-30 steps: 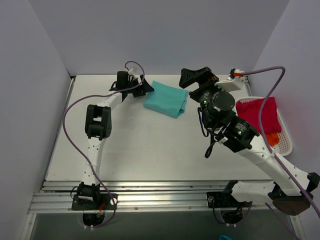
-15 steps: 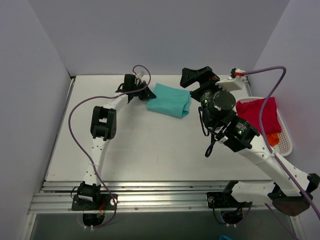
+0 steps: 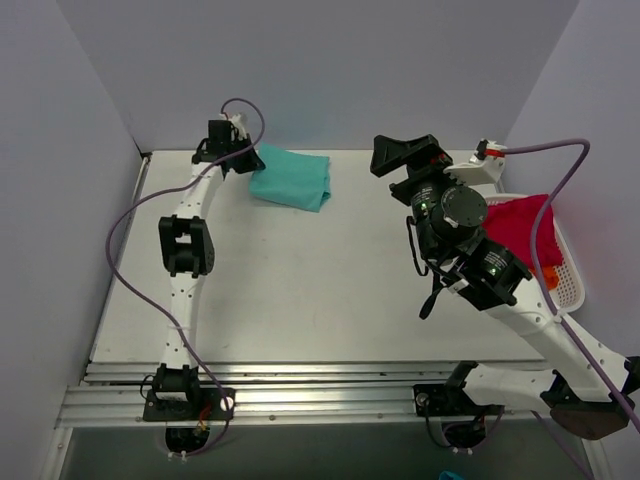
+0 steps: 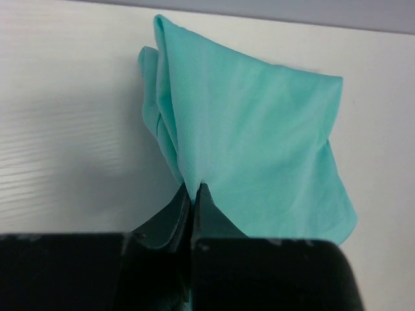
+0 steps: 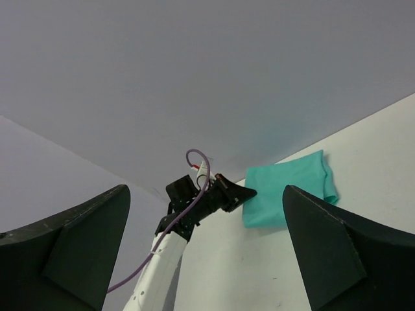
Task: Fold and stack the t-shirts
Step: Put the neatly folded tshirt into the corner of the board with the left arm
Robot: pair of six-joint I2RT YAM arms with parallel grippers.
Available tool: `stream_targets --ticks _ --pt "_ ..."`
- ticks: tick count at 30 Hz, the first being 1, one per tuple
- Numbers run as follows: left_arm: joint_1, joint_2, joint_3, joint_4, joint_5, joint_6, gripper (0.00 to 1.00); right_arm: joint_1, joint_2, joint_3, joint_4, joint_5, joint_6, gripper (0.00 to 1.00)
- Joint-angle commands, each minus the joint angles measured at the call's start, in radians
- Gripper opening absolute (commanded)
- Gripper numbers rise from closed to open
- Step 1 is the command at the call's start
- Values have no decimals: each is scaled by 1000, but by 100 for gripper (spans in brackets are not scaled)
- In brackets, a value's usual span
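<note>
A folded teal t-shirt (image 3: pixel 291 180) lies at the back of the table, left of centre. My left gripper (image 3: pixel 248 162) is shut on its left edge; in the left wrist view the black fingers (image 4: pixel 207 207) pinch a fold of the teal t-shirt (image 4: pixel 259 142). My right gripper (image 3: pixel 405 155) hovers open and empty at the back right, well apart from that shirt. Its wrist view looks across at the teal t-shirt (image 5: pixel 285 189) and the left gripper (image 5: pixel 241 192). A crimson-pink t-shirt (image 3: pixel 520 225) and an orange one (image 3: pixel 546 277) lie bunched in the basket.
A white mesh basket (image 3: pixel 572 285) stands at the table's right edge, partly behind the right arm. Grey walls close the back and both sides. The left arm's purple cable (image 3: pixel 125 225) loops over the table's left side.
My left gripper has shut on the teal t-shirt's edge and dragged it left toward the back-left corner. The right arm has shifted slightly to the right and stays open.
</note>
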Motion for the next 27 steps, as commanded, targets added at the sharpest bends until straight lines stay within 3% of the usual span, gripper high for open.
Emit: stream_targets --ticks 1,10,16,24,25,26,27 --pt "74 -70 33 -89 -47 122 2 -13 -22 -3 40 -14 5 100" --pt "224 -171 45 -158 -33 321 2 -24 7 25 57 -46 -1 100" --pt "318 -180 54 -151 -104 340 4 -52 70 59 57 -93 7 100" --pt "376 -191 17 -125 -500 338 13 -159 162 91 52 -285 65 100" --pt "389 -193 13 -121 -551 290 69 -162 167 91 54 -293 67 100" --pt "393 -199 10 -121 -609 265 94 -162 173 88 60 -299 68 100" --pt "396 -203 14 -129 -654 242 94 -165 176 86 64 -310 67 100"
